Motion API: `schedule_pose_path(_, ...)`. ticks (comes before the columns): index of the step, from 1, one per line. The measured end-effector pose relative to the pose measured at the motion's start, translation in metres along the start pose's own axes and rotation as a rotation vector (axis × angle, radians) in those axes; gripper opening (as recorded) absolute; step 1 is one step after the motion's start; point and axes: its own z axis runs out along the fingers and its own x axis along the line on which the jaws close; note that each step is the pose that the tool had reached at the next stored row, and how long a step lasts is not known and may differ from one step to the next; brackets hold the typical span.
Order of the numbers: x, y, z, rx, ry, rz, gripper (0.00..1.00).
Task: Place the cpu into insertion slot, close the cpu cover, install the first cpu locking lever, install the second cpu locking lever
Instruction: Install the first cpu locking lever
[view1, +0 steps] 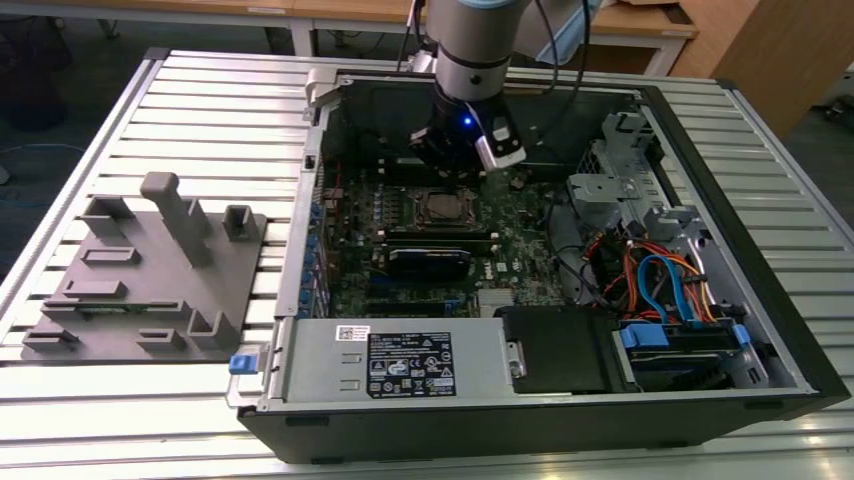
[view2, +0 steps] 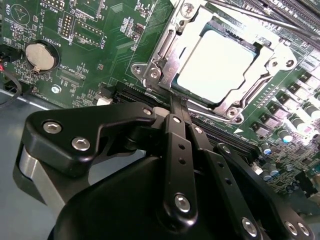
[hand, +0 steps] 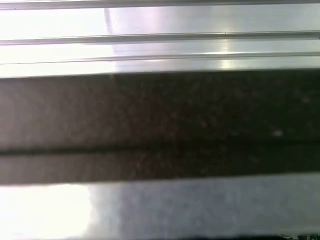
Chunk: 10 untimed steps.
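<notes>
In the second wrist view the cpu (view2: 220, 67) lies flat in the insertion slot (view2: 141, 70) on the green board, its pale metal top showing through the window of the cpu cover (view2: 172, 57). The cover lies down over it. A thin metal lever rod (view2: 255, 14) runs past the far side of the socket. My gripper (view2: 176, 107) is shut, its black fingers (view2: 175, 145) pressed together, with the tips right at the socket's near edge and nothing visible between them. In the exterior view the gripper (view1: 451, 165) hangs inside the case just behind the insertion slot (view1: 441, 205).
The open computer case (view1: 747, 200) lies on a ribbed metal table (view1: 160, 90). A grey power-supply box (view1: 394, 362) sits at its front and coloured cables (view1: 661, 280) at the exterior view's right. A grey fixture plate (view1: 147, 280) stands on the exterior view's left. A round coin battery (view2: 40, 56) is on the board.
</notes>
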Motion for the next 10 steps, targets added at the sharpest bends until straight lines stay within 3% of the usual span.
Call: schedule_pose_path(10, 0.0000, 0.0002, -0.0020, -0.0001, 0.0000, 0.000, 0.10)
